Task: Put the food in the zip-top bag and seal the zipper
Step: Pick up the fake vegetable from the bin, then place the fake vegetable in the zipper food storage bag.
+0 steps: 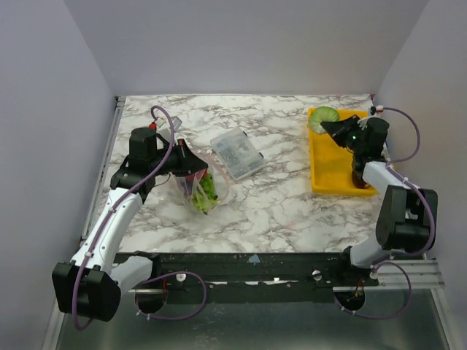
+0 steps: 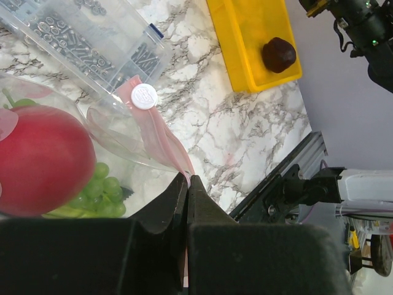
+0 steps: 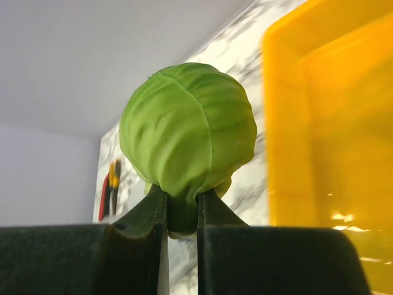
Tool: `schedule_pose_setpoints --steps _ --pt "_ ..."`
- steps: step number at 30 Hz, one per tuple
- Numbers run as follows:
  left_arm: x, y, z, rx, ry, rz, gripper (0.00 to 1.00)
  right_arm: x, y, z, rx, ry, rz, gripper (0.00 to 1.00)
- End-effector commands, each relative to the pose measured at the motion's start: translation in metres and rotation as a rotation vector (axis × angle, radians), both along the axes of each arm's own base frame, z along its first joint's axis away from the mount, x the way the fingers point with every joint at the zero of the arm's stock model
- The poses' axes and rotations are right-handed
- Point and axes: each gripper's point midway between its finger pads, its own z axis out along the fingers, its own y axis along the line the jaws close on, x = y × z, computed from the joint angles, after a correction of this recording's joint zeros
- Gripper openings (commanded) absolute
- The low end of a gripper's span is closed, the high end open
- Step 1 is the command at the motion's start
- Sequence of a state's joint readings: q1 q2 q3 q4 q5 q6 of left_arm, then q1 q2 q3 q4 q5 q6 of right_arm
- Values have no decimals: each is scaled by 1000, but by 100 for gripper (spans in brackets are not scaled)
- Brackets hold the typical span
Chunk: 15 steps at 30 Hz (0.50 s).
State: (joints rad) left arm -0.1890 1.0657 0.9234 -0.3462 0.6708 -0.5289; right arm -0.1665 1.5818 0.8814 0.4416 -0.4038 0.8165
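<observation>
The clear zip-top bag (image 1: 201, 187) lies left of centre on the marble table. In the left wrist view it holds the red round fruit (image 2: 40, 160) and the green grape bunch (image 2: 98, 187). My left gripper (image 2: 187, 179) is shut on the bag's pink zipper strip (image 2: 161, 140) at the mouth edge, near the white slider (image 2: 144, 96). My right gripper (image 3: 182, 198) is shut on the bottom of the pale green cabbage ball (image 3: 187, 141) and holds it above the far left corner of the yellow tray (image 1: 332, 164). The dark maroon piece (image 2: 279, 54) lies in the tray.
A rigid clear plastic box (image 1: 236, 153) of small parts lies just right of the bag. Red- and yellow-handled pliers (image 3: 109, 190) lie far off on the table in the right wrist view. Grey walls enclose the table on three sides.
</observation>
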Motion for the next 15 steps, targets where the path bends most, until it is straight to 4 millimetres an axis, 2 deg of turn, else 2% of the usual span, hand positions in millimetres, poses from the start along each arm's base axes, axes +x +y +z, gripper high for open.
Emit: schedule_pose_setpoints --steps 1,3,9,12,15 --pt "2 0 16 -17 -39 -8 0 -50 82 -2 -92 23 291 0" --pt "2 0 15 -17 -37 -9 0 -78 126 13 -151 -17 428 0" --pt "1 -1 18 -23 -45 -12 0 -165 225 54 -171 -130 818 0" --pt "1 -2 18 -27 -41 -17 0 -201 270 58 -190 -134 961 0" --pt "0 -2 19 -27 -45 -18 0 -224 301 58 -184 -147 1054 0"
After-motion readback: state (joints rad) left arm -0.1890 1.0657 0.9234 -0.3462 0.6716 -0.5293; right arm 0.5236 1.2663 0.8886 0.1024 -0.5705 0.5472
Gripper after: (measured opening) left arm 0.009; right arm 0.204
